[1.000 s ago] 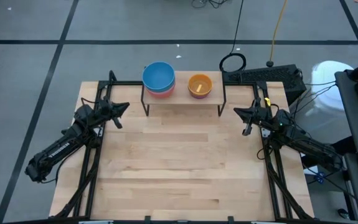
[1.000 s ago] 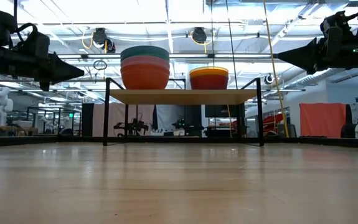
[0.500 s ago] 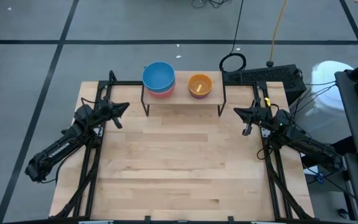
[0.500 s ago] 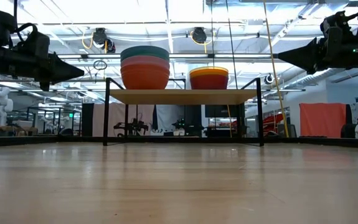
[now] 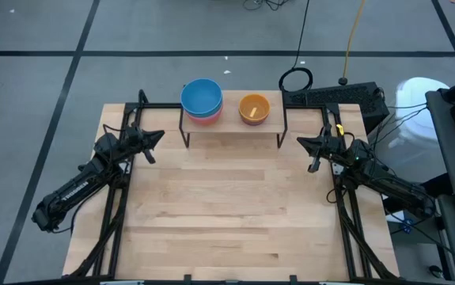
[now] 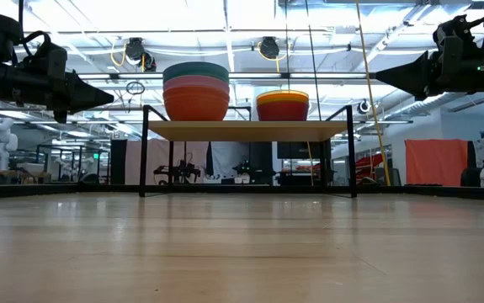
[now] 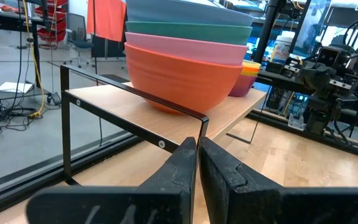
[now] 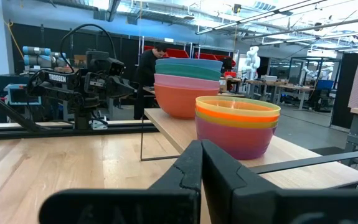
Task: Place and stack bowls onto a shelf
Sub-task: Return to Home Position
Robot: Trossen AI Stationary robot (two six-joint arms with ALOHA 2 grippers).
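Note:
The shelf [image 5: 231, 127] stands at the table's far edge on thin black legs. On its left end rests a stack of bowls [image 5: 202, 100], blue on top, then teal, pink and red-orange [image 7: 185, 59]. On its right half rests a second stack [image 5: 254, 109], yellow, orange and purple [image 8: 236, 124]. My left gripper [image 5: 158, 136] is shut and empty at the table's left side, near the shelf's left end. My right gripper [image 5: 302, 142] is shut and empty at the table's right side, near the shelf's right end.
Black frame rails [image 5: 116, 214] run along both sides of the table. The wide wooden tabletop [image 5: 227, 214] lies between the arms. A keyboard [image 5: 334, 96] and cables lie beyond the table's far right corner.

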